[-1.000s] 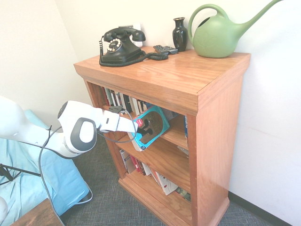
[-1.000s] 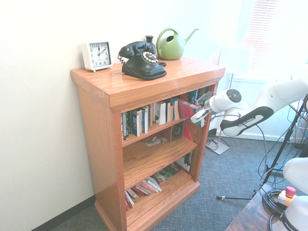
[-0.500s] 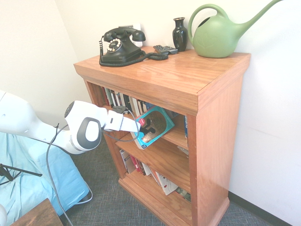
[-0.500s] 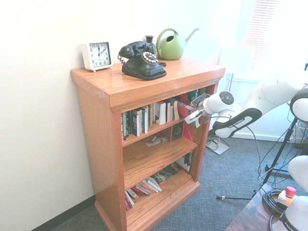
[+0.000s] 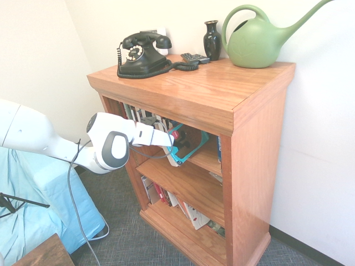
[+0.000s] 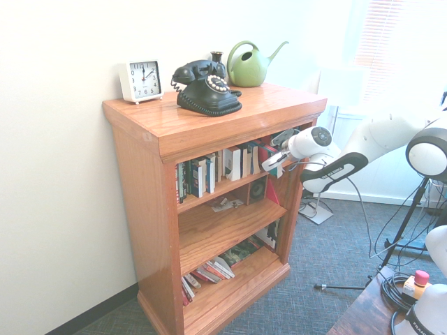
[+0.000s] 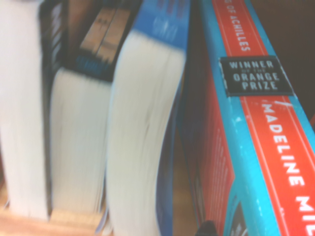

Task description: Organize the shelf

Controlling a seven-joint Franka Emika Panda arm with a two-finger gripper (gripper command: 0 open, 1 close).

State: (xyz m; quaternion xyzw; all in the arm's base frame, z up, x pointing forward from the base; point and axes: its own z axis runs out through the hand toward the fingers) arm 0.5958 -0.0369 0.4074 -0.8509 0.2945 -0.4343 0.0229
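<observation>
**Ana:** Teal and red, that book (image 5: 188,148) is what the tool (image 5: 171,142) is clamped on, at the centre of the first exterior frame. It sits half into the top level of the shelf (image 5: 255,144), tilted rather than upright.

**Ben:** Agreed. The jaws stand shut on its edge. In the wrist view the spine (image 7: 256,123) runs diagonally down the right side, with a narrow gap between it and the blue-covered book (image 7: 147,137) beside it.

**Ana:** So the step in hand looks like sliding it in next to the row of upright books (image 6: 209,171). What makes that go well?

**Ben:** I'd say straighten the book first so its spine stands parallel to the neighbours, then push along the board, not down onto it. A tilted corner could catch the blue one and drag it inward.

**Ana:** And the side panel?

**Ben:** It is near on the right of the first exterior frame, so keep the wrist clear of the overhanging top. Let go only once the book rests on the board and leans on nothing loose.
</observation>
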